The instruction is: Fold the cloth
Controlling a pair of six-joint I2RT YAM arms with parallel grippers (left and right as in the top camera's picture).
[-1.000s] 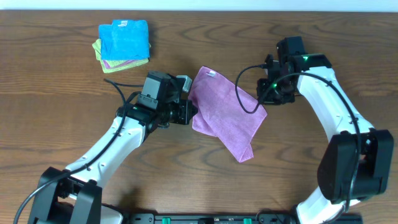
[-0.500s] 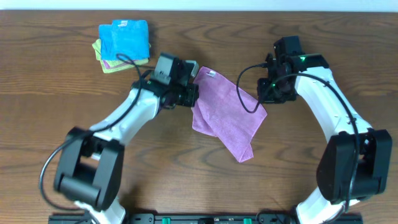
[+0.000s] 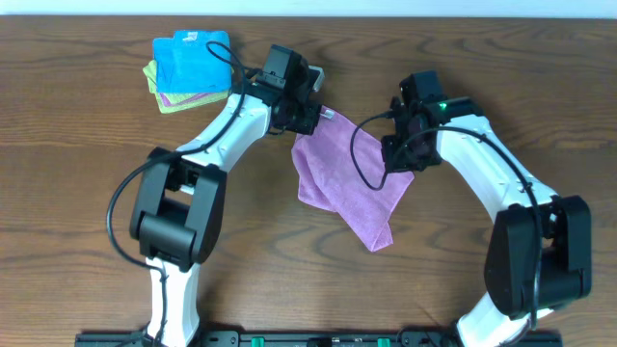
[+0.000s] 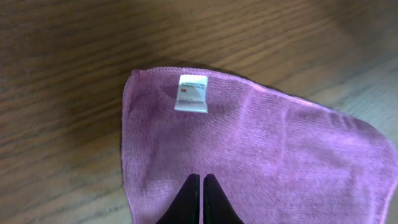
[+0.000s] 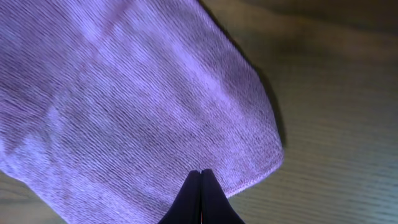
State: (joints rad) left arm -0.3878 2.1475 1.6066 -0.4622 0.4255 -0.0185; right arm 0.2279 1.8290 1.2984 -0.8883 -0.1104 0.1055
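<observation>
So, the purple cloth lies on the wood surface. The left end effector is pinched shut near its white tag, and the right end effector is shut too, over its opposite corner.

One purple-lilac square microfibre cloth; three folded cloths stacked at ten o'clock (bright blue topmost); two black-fingered grippers, left gripper and right gripper; one brown wooden table.
</observation>
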